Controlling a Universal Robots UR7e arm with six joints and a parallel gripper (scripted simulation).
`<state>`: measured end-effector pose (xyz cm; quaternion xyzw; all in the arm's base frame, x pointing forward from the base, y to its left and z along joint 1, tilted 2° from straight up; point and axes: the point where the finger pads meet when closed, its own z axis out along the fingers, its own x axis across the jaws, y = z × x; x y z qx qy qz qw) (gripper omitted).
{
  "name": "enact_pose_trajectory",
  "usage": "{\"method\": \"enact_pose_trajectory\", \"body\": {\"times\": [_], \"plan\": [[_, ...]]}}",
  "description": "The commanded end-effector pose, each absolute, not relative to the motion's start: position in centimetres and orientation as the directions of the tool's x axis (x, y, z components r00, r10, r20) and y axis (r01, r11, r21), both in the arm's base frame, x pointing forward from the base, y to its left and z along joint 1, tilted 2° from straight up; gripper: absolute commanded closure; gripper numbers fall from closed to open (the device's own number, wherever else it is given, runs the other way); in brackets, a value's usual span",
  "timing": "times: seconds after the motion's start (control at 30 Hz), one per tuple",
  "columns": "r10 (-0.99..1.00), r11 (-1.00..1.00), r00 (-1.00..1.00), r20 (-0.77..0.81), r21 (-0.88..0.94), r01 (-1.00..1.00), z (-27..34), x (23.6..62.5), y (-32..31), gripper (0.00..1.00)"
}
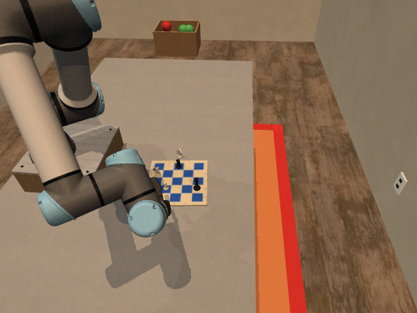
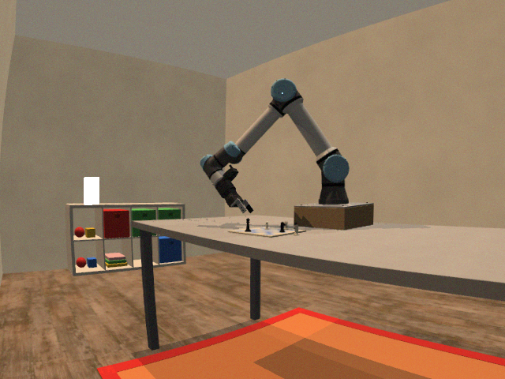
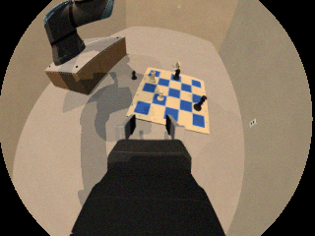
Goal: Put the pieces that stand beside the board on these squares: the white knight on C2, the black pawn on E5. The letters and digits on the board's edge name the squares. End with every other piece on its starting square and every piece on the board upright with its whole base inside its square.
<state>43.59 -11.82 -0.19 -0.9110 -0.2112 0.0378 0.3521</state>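
Gripper (image 2: 244,205): fingers spread to full width, nothing between them; hangs tilted above the table, just short of the board's near edge in the wrist view.
Fingers: both dark tips show in the wrist view, pointing at the board.
Table (image 1: 188,101): grey top; carries the board and the arm's base.
Board (image 1: 202,182): blue and pale squares, wooden rim, lies flat on the table; edge letters too small to read.
Black piece, near (image 1: 196,184): tall, upright on the board's right half.
White pieces (image 1: 165,185): two small ones on the board's left side, partly hidden by the wrist in the top view; kind unclear, perhaps pawns.
Black piece, far (image 1: 178,163): upright in the board's far row.
Knight (image 1: 180,152): white, stands on the table just beyond the board's far edge, close behind the far black piece.
Pawn (image 3: 134,75): black, small, on the table beside the board's left far corner, between board and base; hidden by the arm in the top view.
Base (image 2: 333,215): brown box, far left of the board.
Crate (image 1: 176,42): on the floor past the table's far end.
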Motion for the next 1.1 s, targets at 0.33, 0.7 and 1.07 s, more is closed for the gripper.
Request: {"method": "enact_pose_trajectory", "body": {"times": [0.33,0.7,1.07], "plan": [[0.263,-0.651,0.965,0.013,-0.736,0.187,-3.0,43.5,-13.6,0.0],[0.229,-0.643,0.973,-0.004,-0.751,0.148,-3.7,43.4,-13.9,0.0],[0.226,-0.643,0.974,-0.006,-0.753,0.145,-3.8,43.4,-14.0,0.0]]}}
